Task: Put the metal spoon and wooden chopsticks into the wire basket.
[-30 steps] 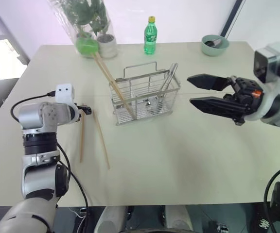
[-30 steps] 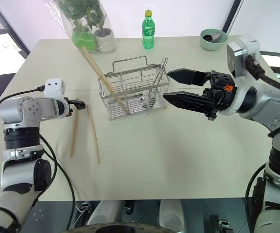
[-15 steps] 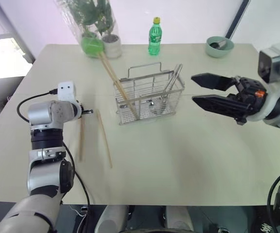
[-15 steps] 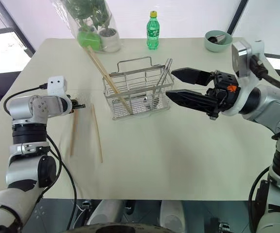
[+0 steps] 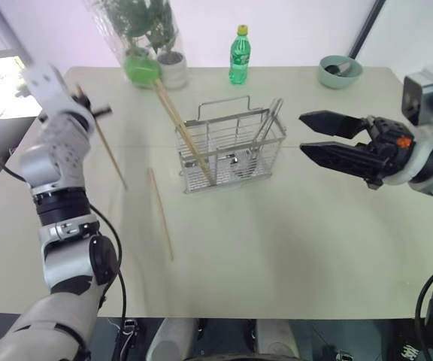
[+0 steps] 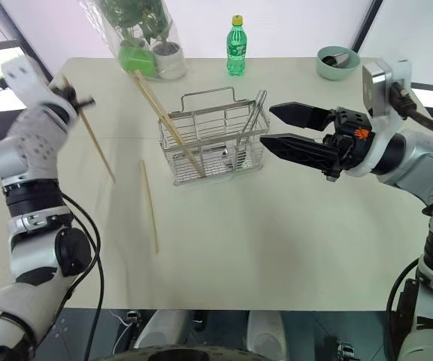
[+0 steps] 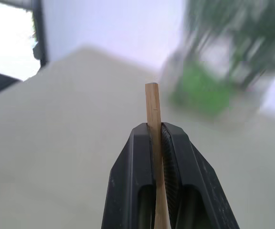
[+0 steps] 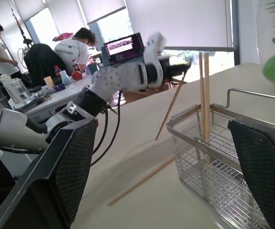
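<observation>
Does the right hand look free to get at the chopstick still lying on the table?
Probably not easily. The right hand hangs open on the far side of the wire basket from the loose chopstick, so the basket stands between them. The left hand is nearer but shut on another chopstick.

My left arm (image 5: 62,195) is a stack of rounded silver-grey segments joined by black rings, with a white box-shaped camera housing at the wrist and a thin black cable looping beside it. My left gripper (image 7: 156,131) has two black fingers with ribbed inner pads. My right arm (image 6: 419,162) is silver-grey too, with a white camera block on top and black cabling. My right gripper (image 5: 316,136) has long, black, tapered fingers with an orange mark at their base.
</observation>
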